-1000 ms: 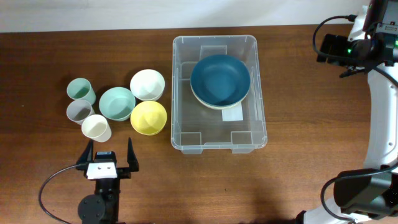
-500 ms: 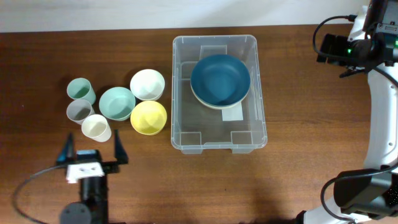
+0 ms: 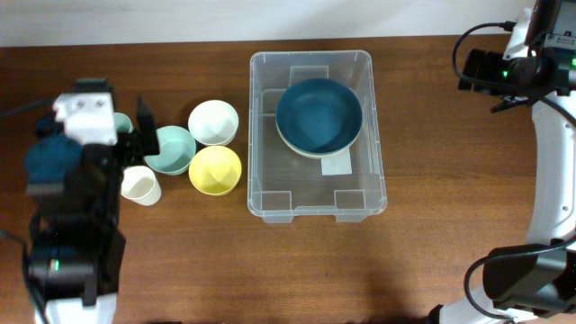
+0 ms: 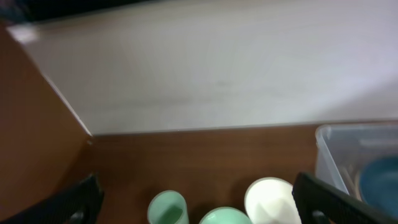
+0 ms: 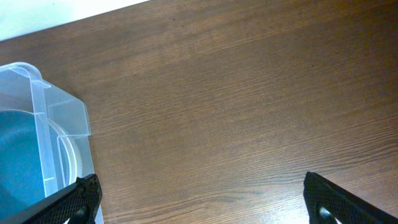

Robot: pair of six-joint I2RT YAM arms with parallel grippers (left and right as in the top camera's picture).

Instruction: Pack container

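From above, the left gripper (image 3: 87, 121) hangs high over the left part of the table (image 3: 180, 261), its arm covering the cups there. One dark finger (image 3: 144, 126) shows on its right side. How wide the jaws stand cannot be read from this view. Just to its right sit a teal bowl (image 3: 171, 151), a white bowl (image 3: 213, 121) and a yellow bowl (image 3: 215, 169), with a cream cup (image 3: 139, 184) beside the arm. The container (image 3: 310, 214) lies further right, well apart from this gripper, holding a dark blue bowl (image 3: 319, 115) nested in a pale bowl (image 3: 301, 151) near a white label (image 3: 337, 165). The right arm (image 3: 540, 63) stands at the far right edge, the container off to its left

In the left wrist view the jaws stand wide and hold nothing, with a finger at each bottom corner. Between and ahead of them are a green cup (image 4: 168, 208), the teal bowl and the white bowl. The container's corner shows past the right finger

In the right wrist view the right gripper (image 5: 202, 199) is also spread wide and empty over bare wood. The container's corner, with the blue bowl inside, lies beyond its left finger (image 5: 84, 193)
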